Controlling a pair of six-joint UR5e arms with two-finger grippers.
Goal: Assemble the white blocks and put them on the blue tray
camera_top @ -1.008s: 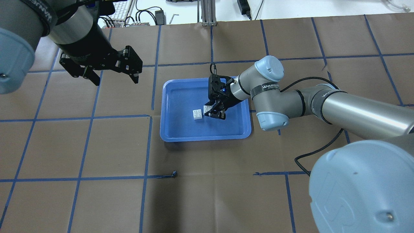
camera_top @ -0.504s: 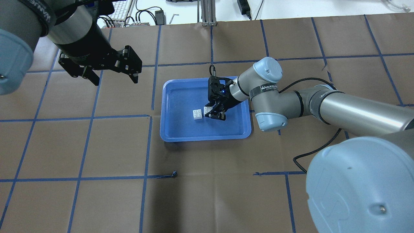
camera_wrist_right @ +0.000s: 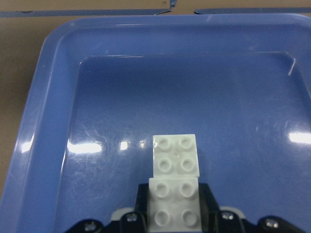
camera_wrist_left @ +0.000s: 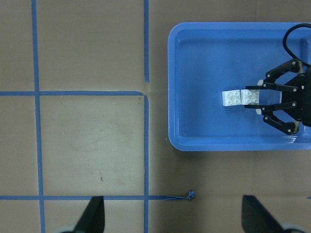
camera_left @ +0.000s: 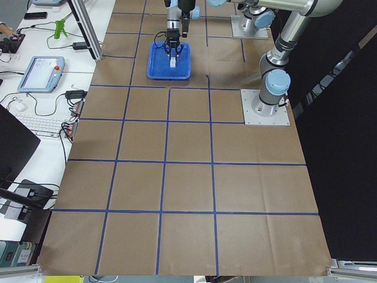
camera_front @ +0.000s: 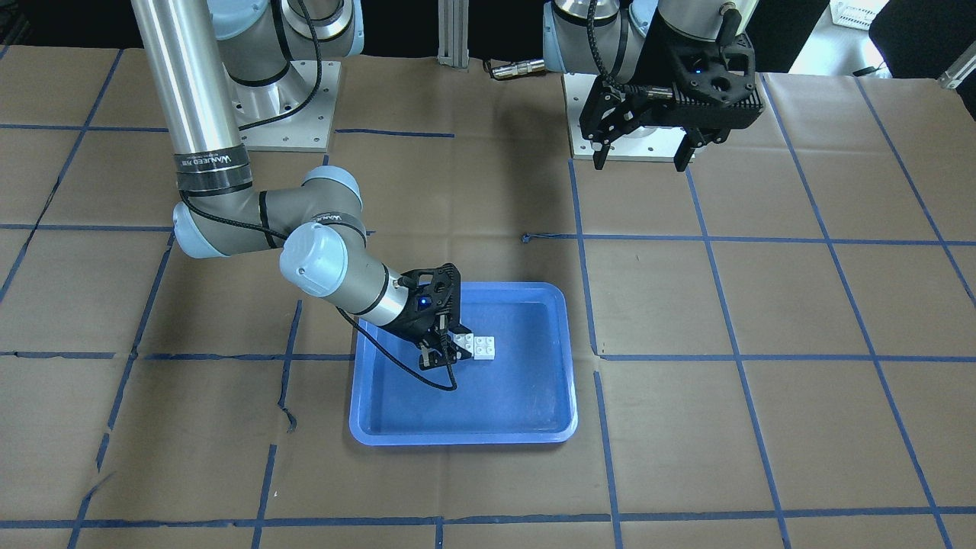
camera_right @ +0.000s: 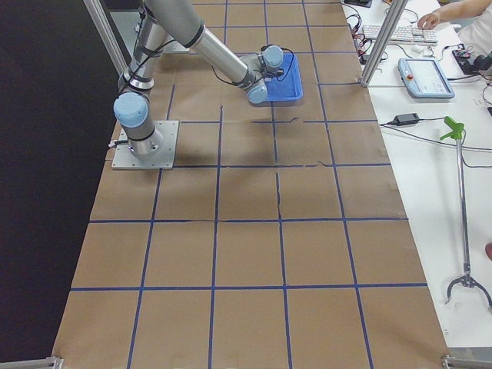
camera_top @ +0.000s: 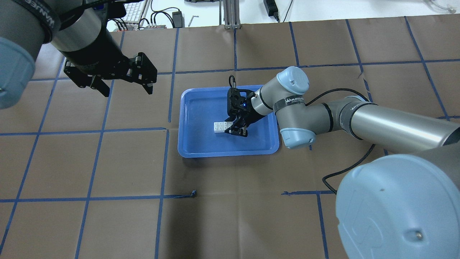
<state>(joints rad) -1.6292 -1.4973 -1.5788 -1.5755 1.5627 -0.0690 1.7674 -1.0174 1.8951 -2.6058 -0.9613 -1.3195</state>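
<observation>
The right gripper [camera_wrist_left: 253,96] pinches one white block [camera_wrist_right: 174,208] between narrow fingers, edge to edge against the other block [camera_wrist_right: 176,154] inside the blue tray [camera_top: 205,111], seemingly level with it. The left gripper [camera_top: 128,90] hangs spread wide, holding nothing, well apart above the table [camera_top: 107,162]

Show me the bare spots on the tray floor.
Bare: the blue tray floor between the loose white block and the rim on the robot's left, and the strip along the rim nearest the robot. Crowded: mid-tray, where the right gripper grips the other white block beside it.
</observation>
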